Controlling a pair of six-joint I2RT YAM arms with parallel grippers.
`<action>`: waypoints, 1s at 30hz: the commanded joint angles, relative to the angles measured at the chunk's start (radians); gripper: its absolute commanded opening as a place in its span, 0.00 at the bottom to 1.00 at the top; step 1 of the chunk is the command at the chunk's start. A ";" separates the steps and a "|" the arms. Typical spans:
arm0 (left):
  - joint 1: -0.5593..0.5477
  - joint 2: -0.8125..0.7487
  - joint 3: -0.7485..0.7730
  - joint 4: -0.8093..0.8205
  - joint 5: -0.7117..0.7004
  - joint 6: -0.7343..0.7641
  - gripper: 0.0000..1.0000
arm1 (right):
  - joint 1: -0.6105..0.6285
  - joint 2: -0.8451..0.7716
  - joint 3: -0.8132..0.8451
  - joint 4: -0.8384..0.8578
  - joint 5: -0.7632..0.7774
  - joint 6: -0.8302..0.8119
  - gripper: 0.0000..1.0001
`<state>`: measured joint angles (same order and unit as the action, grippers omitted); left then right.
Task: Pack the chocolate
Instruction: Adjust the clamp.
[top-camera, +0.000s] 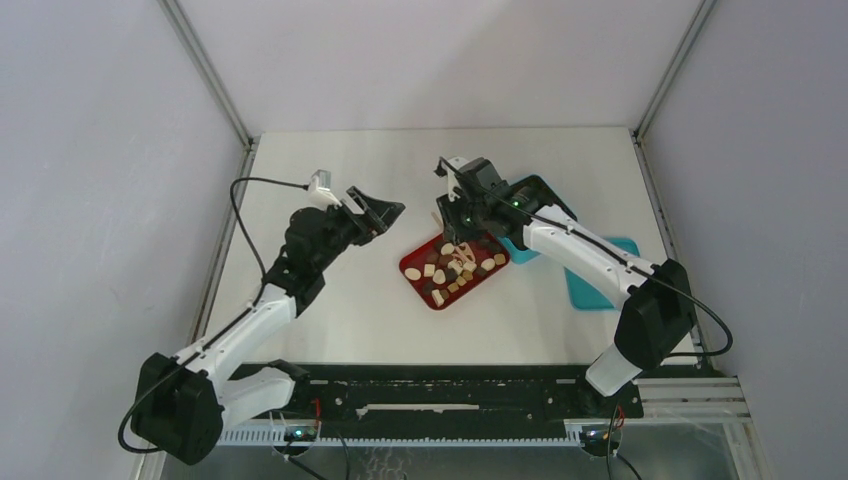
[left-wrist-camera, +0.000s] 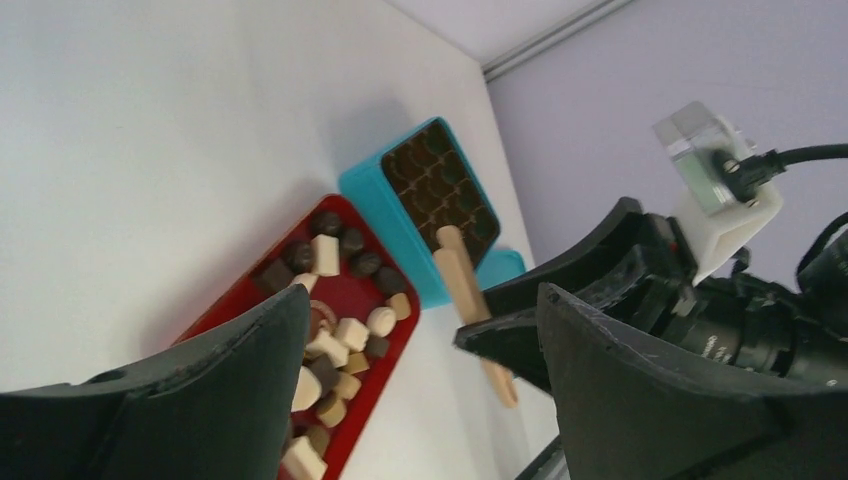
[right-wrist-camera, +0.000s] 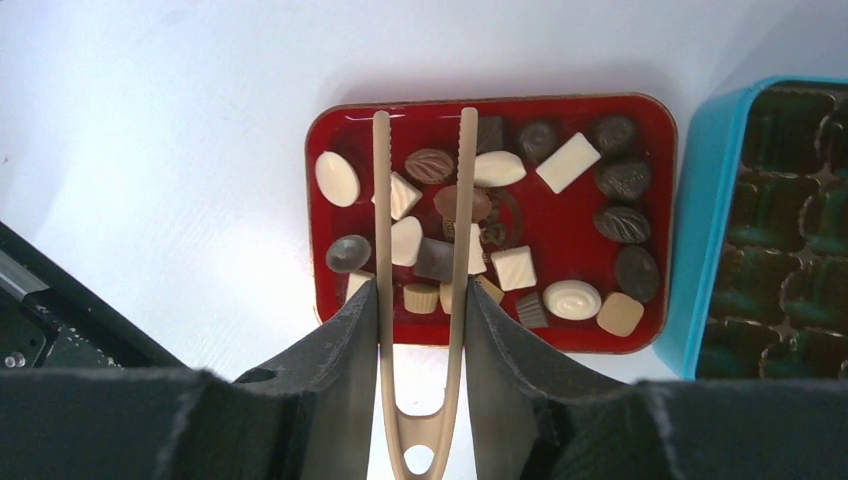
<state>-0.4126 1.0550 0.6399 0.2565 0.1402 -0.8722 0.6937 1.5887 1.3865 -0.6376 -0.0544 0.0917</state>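
Right wrist view looks straight down on the chocolate (right-wrist-camera: 515, 268): loose dark, tan and cream pieces scattered in a red tray (right-wrist-camera: 555, 225) on the white surface (right-wrist-camera: 150, 150). None shows in the teal box (right-wrist-camera: 705, 200) just beside the tray. The visible cells of its dark grid insert (right-wrist-camera: 790, 230) look empty, so packing seems to be at or near its start. Box and tray sit close together, likely so each piece needs only a short carry.

Wooden tongs (right-wrist-camera: 381, 200) reach over the pile with their 2 arms spread. Several pieces lie between the arms, a brown leaf-shaped one and a tan round one among them. The right claw (right-wrist-camera: 420, 295) grips the tongs with 1 finger pressed on the outside of each arm, presumably so that a squeeze pinches the tips on a piece too small for the fingers themselves. Whether the tips touch the tray I cannot tell. The chocolate begins right at this claw's fingertips and spreads ahead of it.

The left claw (left-wrist-camera: 422, 300) hangs at the tray's other side, jaws wide apart and holding nothing, clear of the pile. It is moving, and its jaws are closing.
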 joint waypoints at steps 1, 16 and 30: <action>-0.040 0.049 0.090 0.120 0.022 -0.051 0.87 | 0.032 -0.042 0.016 0.072 0.004 0.007 0.41; -0.133 0.220 0.118 0.205 0.013 -0.196 0.75 | 0.082 -0.068 -0.013 0.123 0.027 0.000 0.41; -0.183 0.348 0.152 0.309 0.026 -0.288 0.57 | 0.087 -0.100 -0.056 0.179 0.022 0.008 0.41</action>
<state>-0.5873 1.3827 0.7425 0.4671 0.1604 -1.1049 0.7696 1.5459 1.3323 -0.5278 -0.0349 0.0917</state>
